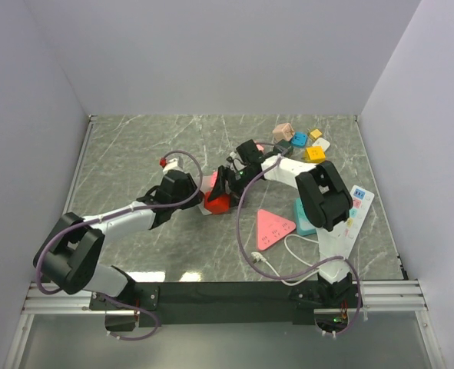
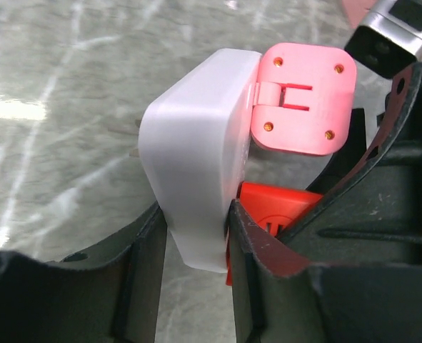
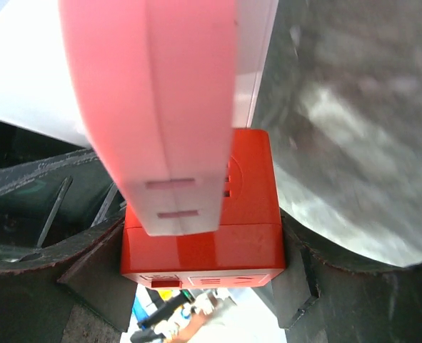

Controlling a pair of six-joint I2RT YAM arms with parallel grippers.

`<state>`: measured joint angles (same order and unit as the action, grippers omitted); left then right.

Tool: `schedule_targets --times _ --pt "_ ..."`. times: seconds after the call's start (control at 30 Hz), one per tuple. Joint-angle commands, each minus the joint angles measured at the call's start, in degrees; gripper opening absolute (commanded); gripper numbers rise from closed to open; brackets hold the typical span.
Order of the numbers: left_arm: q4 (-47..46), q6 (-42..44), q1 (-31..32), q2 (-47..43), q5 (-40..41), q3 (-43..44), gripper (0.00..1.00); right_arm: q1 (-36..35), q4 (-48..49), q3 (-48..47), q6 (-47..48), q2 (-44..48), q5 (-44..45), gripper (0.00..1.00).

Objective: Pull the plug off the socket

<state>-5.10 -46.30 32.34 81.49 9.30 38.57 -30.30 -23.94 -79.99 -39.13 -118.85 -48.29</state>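
the left arm (image 1: 123, 219) stretches low toward the table's centre, its left gripper (image 2: 196, 236) closed with both fingers pressing the white plug (image 2: 196, 164). the right arm (image 1: 319, 196) bends back inward at the elbow, and the right gripper (image 3: 200, 266) meets the left one, clamped on the red socket (image 3: 221, 246).

We can read no text, brand or number anywhere. The red cube (image 3: 205, 246) bears faint pale markings on its near face, too blurred to read. The pink triangular piece (image 1: 275, 228) shows white marks, too small to read.
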Motion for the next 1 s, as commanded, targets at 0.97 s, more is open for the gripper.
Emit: schedule_targets --times 0.97 --pt "8.5 6.8 -0.7 -0.2 14.8 1.3 0.00 1.2 -13.8 -6.6 8.4 9.6 -11.6 0.00"
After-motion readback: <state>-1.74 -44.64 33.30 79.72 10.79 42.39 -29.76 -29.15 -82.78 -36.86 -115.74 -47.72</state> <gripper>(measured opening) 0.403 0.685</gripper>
